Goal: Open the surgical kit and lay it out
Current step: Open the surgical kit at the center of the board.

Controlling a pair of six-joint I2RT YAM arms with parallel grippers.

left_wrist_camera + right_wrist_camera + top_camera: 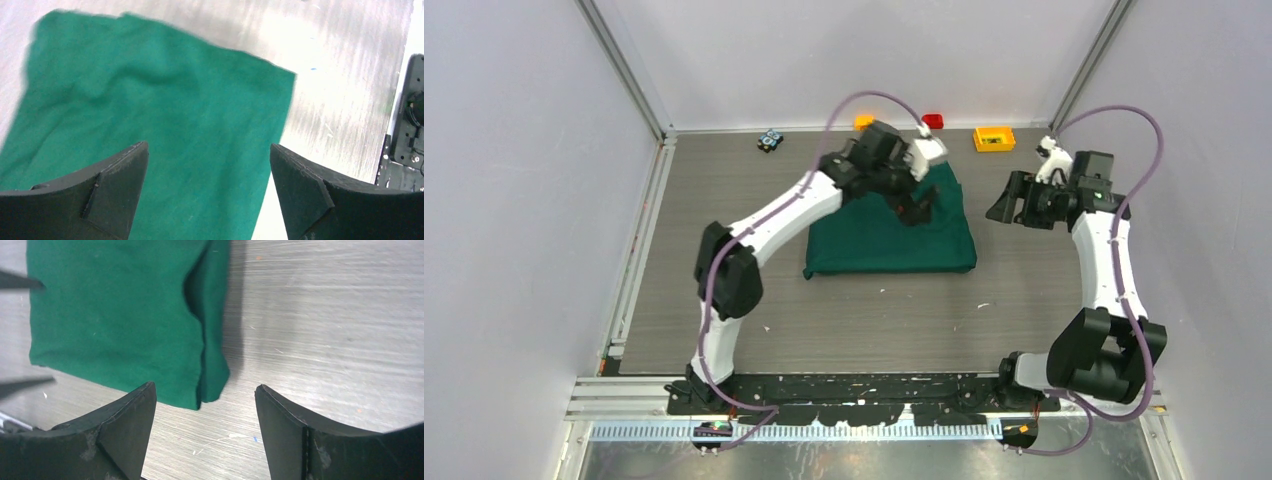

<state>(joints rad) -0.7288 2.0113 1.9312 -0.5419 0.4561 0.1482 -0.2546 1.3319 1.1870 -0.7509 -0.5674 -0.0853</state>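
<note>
The surgical kit (889, 240) lies in the middle of the table as a folded dark green cloth bundle, with its flaps closed. My left gripper (919, 208) hovers over the bundle's far right part. In the left wrist view it (209, 150) stands open, with only green cloth (150, 110) below the gap. My right gripper (1002, 208) sits just right of the bundle, apart from it. In the right wrist view it (205, 390) is open over bare table, and the cloth's folded corner (115, 315) lies just ahead of its left finger.
Along the back wall sit a yellow box (994, 138), a red block (933, 121), an orange block (863, 121) and a small dark blue object (770, 141). Metal frame rails run along the table's left and right sides.
</note>
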